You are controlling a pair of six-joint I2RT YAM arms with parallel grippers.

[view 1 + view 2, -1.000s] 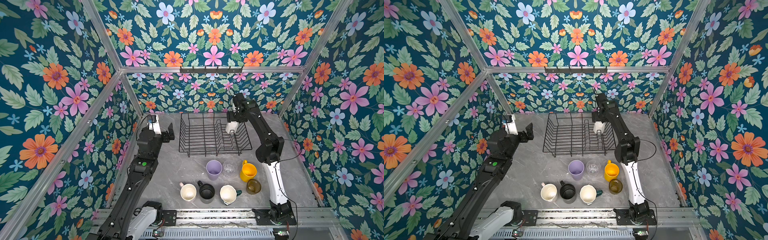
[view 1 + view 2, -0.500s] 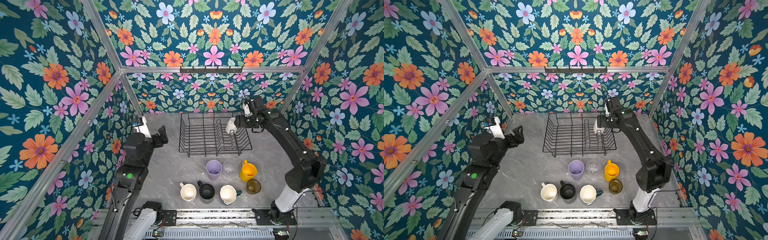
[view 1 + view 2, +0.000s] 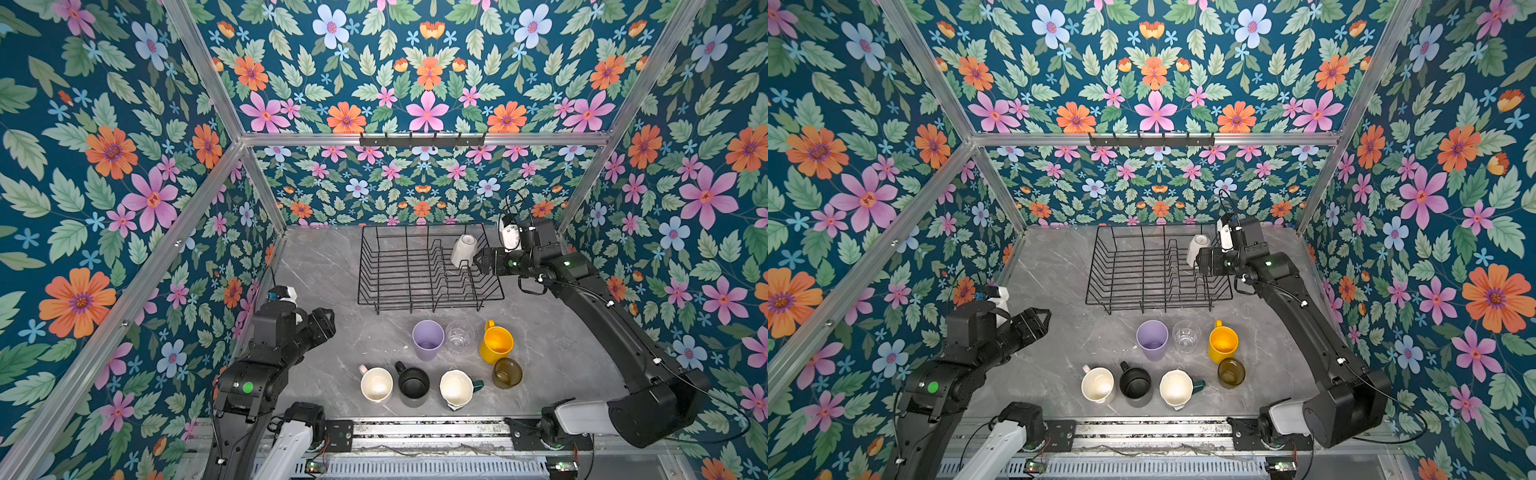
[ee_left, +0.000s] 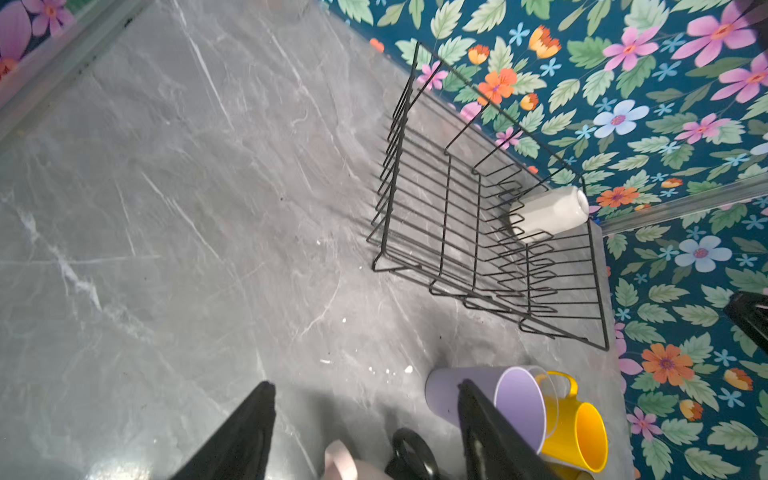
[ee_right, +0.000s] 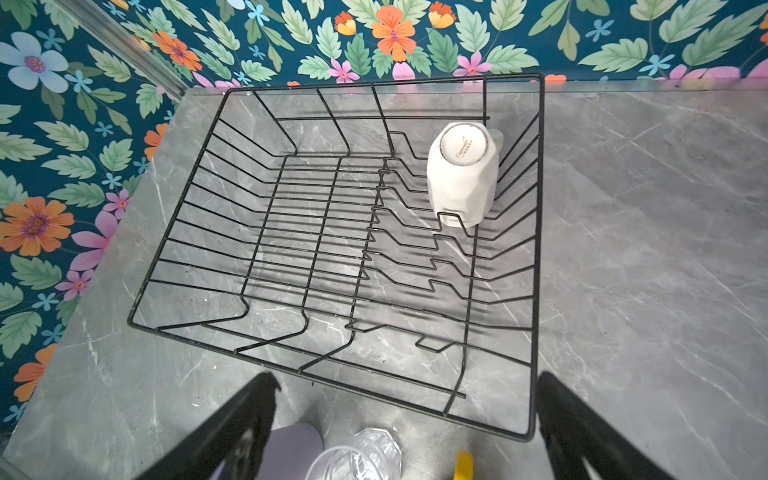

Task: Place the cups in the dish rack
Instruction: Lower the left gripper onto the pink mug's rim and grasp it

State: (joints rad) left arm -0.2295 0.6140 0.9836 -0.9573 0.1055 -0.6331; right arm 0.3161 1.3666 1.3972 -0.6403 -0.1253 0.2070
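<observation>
The black wire dish rack (image 3: 361, 266) (image 3: 1090, 270) stands at the back of the marble table. A white mug (image 3: 463, 249) (image 5: 463, 174) sits upside down in its back right part. My right gripper (image 3: 480, 262) (image 5: 405, 415) is open and empty, just right of that mug in both top views. In front of the rack stand a lilac tumbler (image 3: 428, 340), clear glass (image 3: 459, 336), yellow mug (image 3: 496, 343), amber glass (image 3: 507, 372), pale pink mug (image 3: 376, 384), black mug (image 3: 412, 384) and green cream-lined mug (image 3: 456, 387). My left gripper (image 3: 328, 320) (image 4: 365, 415) is open and empty, left of the tumbler (image 4: 440, 390).
A black hook rail (image 3: 422, 139) hangs on the back wall above the rack. Floral walls with aluminium posts (image 3: 266, 195) close in the left, back and right sides. The arms' base rail (image 3: 415, 428) runs along the table's front edge.
My right gripper has let go of the white mug, opened and drawn off to the right; the mug stays in the rack. My left arm pulled back toward the front left, its jaws narrowing.
</observation>
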